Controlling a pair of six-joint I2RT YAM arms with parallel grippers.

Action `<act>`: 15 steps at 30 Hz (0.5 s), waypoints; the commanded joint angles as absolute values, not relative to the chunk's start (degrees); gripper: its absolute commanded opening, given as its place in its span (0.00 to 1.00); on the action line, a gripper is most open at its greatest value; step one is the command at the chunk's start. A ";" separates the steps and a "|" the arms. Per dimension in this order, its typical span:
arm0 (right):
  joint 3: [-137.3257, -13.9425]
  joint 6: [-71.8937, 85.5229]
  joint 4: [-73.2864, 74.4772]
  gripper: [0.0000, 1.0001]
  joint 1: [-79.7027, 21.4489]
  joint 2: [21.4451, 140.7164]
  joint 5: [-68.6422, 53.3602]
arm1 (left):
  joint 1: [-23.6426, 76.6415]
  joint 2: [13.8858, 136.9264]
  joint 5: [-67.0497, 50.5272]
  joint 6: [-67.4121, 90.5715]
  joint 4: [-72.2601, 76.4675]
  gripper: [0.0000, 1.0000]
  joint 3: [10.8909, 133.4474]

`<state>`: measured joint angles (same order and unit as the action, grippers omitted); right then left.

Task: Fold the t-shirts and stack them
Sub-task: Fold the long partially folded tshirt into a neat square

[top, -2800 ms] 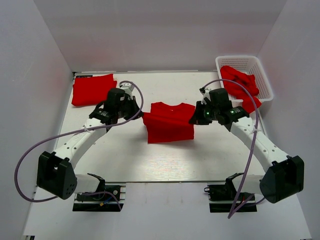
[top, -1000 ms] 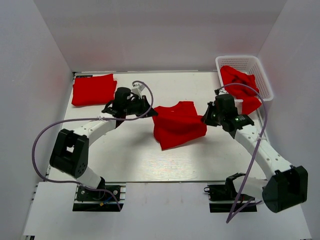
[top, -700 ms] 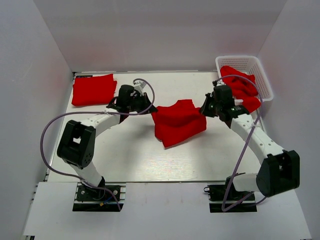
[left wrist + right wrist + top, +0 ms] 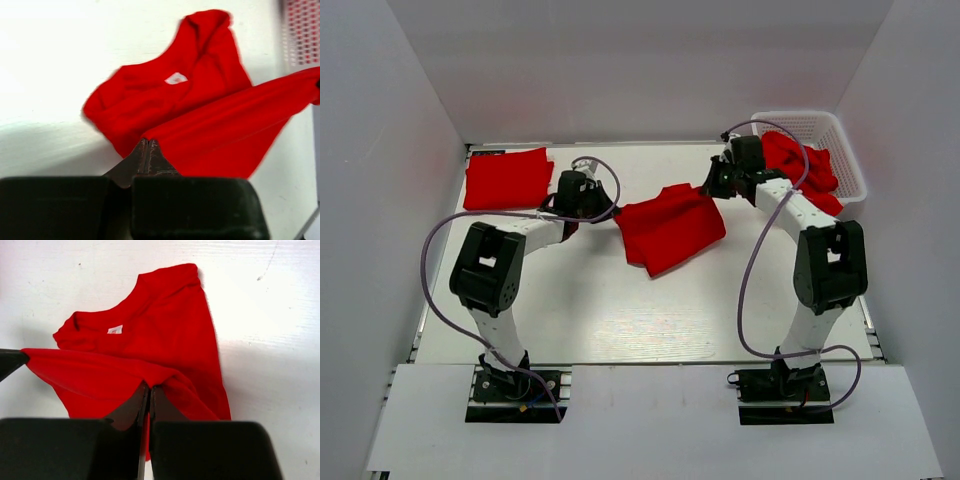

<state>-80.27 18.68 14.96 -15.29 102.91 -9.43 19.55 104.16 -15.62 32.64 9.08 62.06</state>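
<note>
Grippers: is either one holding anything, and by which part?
Both are shut on the same red t-shirt: the left gripper pinches one end of a stretched cloth edge, the right gripper the other end.

Nothing here I can read: the only label is the small white neck tag (image 4: 114, 330) inside the red t-shirt (image 4: 170, 340) I'm pinching, and its print is too blurred to make out.

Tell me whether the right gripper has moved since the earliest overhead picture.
Yes. The right gripper has moved up the view, from below the white basket to level with it, jaws shut on the t-shirt.
</note>
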 commanded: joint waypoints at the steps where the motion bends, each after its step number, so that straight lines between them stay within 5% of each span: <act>1: -83.85 16.96 9.94 0.00 -14.33 105.37 -10.28 | 18.81 106.43 -13.62 32.70 11.25 0.00 64.33; 11: -87.98 15.21 -1.12 0.04 -13.89 114.26 -16.16 | 18.28 110.47 -8.88 33.31 14.59 0.00 64.95; 14: -89.20 14.68 -2.99 0.27 -13.98 116.19 -17.22 | 18.28 112.05 -8.88 33.31 13.81 0.00 66.26; 15: -90.34 13.89 -2.81 0.46 -13.97 117.24 -17.49 | 18.28 112.06 -8.35 33.31 13.28 0.00 66.97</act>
<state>-85.93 16.53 3.29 -14.59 116.09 -15.18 18.83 111.79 -10.63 33.34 12.95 64.38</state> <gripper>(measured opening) 0.360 0.019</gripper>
